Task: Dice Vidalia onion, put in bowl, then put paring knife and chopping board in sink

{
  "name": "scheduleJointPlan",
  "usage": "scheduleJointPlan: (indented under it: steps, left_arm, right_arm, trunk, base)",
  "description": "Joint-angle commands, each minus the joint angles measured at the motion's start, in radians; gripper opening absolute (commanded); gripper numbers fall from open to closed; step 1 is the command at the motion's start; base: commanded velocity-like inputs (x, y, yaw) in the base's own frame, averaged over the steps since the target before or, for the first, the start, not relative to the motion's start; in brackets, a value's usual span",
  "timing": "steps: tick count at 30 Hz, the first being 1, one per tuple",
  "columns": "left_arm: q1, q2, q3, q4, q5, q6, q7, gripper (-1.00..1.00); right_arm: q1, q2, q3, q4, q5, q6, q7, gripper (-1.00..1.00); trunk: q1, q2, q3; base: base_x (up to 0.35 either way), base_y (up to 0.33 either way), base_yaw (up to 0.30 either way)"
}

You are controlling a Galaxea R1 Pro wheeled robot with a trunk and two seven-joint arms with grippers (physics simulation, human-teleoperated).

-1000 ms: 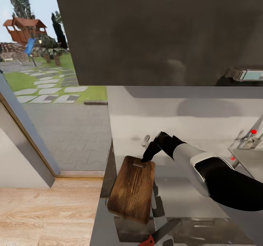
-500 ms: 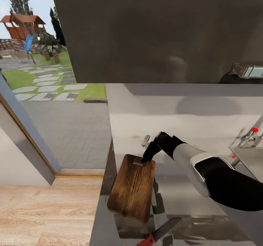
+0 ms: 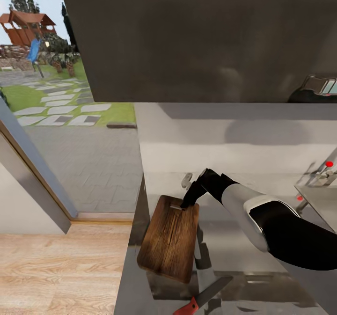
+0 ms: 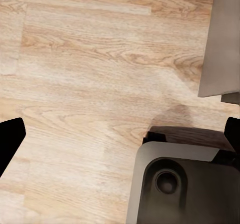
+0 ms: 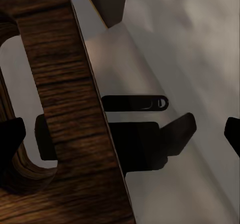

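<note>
Nearest in head view: knife at bottom edge, orange-red handle low, dark blade pointing up and right, lying on glossy grey countertop. Just beyond it, brown wooden board near counter's left end, tilted, far end raised, slot near its far edge. Right gripper at that far edge, black fingers reaching down to slot, open around board rim. White and black right arm running in from right side. In right wrist view, board close up, dark grain, handle slot cut through, one black fingertip on slot side and other well out past board edge over pale counter; jaw spacing in wrist view wide, so grip not closed on board. Light wood floor left of counter. Left wrist view: floor below, black fingertips at both picture edges, set wide apart, nothing between them; dark robot base part underneath. Farther right on counter: sink edge and tap with red tip. Beyond: pale wall, black upper cabinet. Farthest left: paved yard, grass, red playhouse outside.
</note>
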State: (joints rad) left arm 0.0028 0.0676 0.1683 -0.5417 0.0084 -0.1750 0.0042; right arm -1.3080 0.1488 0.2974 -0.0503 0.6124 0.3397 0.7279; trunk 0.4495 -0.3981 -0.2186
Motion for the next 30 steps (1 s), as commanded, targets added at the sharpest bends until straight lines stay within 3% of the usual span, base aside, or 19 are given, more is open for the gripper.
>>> scheduleJointPlan:
  steps: [1,17,30]
  left_arm:
    - [0.000,0.000,0.000,-0.001,0.001,-0.001,0.000,1.00]
    - [0.000,0.000,0.000,-0.001,0.001,-0.001,0.000,1.00]
    - [0.000,0.000,0.000,-0.003,0.001,-0.001,0.000,1.00]
  right_arm:
    - [-0.001,0.000,0.008,-0.002,-0.006,0.007,0.004,1.00]
    - [0.000,-0.001,0.008,-0.002,-0.006,0.006,0.001,1.00]
    - [0.000,-0.001,0.008,-0.002,-0.005,0.007,-0.002,1.00]
  trunk:
    - [0.001,-0.002,-0.003]
    - [0.001,-0.002,-0.028]
    - [0.001,-0.002,-0.031]
  base:
    - [0.000,0.000,0.000]
    - [0.000,0.000,0.000]
    - [0.000,0.000,0.000]
